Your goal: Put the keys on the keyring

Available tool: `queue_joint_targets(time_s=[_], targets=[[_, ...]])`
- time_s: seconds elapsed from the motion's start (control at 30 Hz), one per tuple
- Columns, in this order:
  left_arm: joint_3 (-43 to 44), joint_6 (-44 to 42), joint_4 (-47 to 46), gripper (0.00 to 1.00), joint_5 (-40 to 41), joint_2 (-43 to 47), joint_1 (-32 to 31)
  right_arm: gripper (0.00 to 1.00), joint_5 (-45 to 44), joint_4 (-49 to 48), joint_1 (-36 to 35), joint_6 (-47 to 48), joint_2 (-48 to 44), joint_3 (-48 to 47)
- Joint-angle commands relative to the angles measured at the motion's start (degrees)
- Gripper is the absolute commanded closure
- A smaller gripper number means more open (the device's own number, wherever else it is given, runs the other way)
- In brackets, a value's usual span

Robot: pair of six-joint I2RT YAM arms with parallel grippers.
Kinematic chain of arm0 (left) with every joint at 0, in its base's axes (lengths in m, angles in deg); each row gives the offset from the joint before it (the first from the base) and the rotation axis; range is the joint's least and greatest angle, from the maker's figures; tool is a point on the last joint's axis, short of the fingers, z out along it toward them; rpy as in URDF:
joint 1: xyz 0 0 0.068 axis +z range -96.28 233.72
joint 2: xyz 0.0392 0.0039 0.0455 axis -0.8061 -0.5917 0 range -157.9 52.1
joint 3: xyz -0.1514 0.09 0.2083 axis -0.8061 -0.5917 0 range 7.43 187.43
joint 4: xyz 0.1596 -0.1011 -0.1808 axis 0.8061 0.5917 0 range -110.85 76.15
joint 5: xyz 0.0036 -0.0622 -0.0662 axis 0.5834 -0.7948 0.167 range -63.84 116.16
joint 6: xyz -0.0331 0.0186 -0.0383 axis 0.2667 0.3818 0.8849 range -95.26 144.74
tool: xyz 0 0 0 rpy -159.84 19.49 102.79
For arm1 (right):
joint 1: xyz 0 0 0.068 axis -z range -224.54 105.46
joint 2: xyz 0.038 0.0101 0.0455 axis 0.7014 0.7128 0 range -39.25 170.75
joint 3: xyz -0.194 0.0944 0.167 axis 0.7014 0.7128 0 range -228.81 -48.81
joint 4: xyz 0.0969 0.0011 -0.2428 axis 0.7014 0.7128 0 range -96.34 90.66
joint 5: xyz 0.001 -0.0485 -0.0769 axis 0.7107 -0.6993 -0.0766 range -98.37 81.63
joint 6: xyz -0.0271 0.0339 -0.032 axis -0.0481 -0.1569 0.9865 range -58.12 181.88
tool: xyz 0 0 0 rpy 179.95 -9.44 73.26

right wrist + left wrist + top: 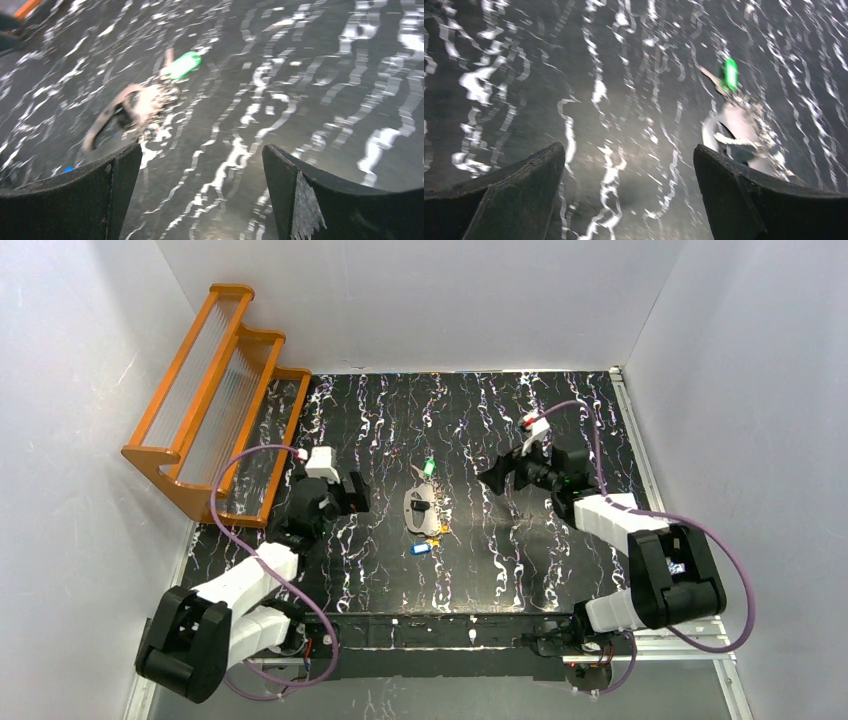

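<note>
Keyring point(419, 508): grey oval, lying mid-counter point(560, 570) between your two hands.
Keys: green key point(429, 467) at the ring's far end; yellow-orange key point(437, 530) and blue key point(420, 548) at its near end. You cannot tell whether any is threaded on.
Left hand point(357, 490): jaws wide, empty, near the ring's left side.
Right hand point(493, 477): jaws wide, empty, near its right side.
Step, as judged: approach, before any grasp.
Next you would need one hand to pin the ring while the other pinches a key by its head.
</note>
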Motion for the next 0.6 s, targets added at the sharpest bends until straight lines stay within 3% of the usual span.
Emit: queue_joint_targets(time_s=[0.0,0.17,0.33,0.57], targets=[[2.92,-6.63,-4.26,0.02,4.71,-2.15,4.97,0.01,-13.47,5.12,3.89,0.91,-4.5,-0.53],[3.73,-16.2,-5.97,0.02,12.22,-6.93,5.37,0.01,-28.58,5.68,4.62,4.74,-6.12,1.67],[0.83,-16.7,-15.06,0.02,21.01,-14.0,6.17,0.01,-38.83,-5.28,4.74,5.39,-6.8,9.88],[2.28,-22.42,-24.28,0.02,19.51,-29.33,7.75,0.01,-40.47,-22.28,5.81,6.13,-3.09,17.06]])
